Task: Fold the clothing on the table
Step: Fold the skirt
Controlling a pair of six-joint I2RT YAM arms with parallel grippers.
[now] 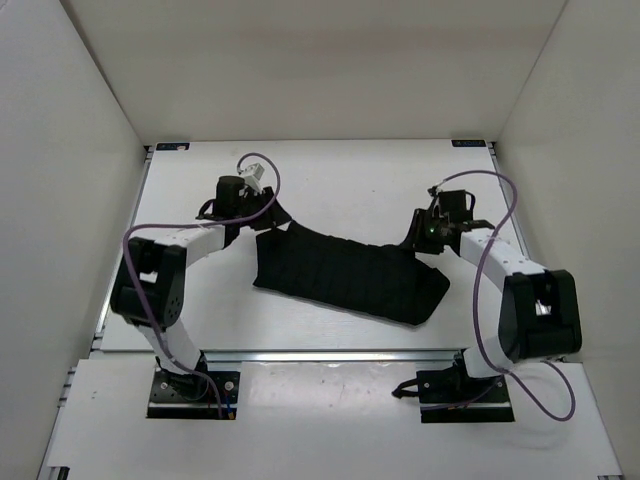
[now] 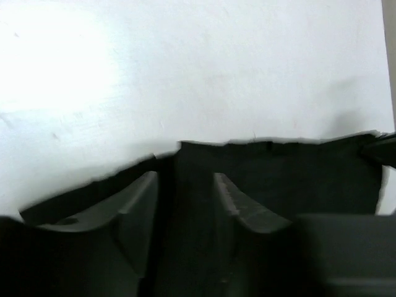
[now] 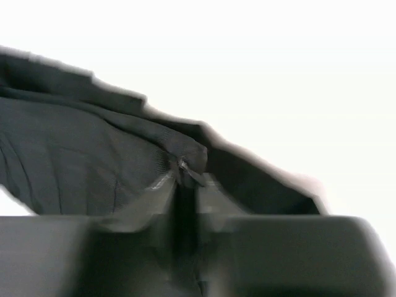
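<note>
We judge the clothing [image 1: 345, 275] soft, light and limp, best taken at its far corners. Our right hand [image 3: 185, 182] opens over a fold; our left hand [image 2: 184, 179] stands released over its far edge.

The clothing [image 1: 345, 275] lies on the middle of the surface [image 1: 340, 175], slanting from far left to near right, with the left gripper [image 1: 270, 222] at its far left corner and the right gripper [image 1: 420, 240] at its far right corner, well apart
</note>
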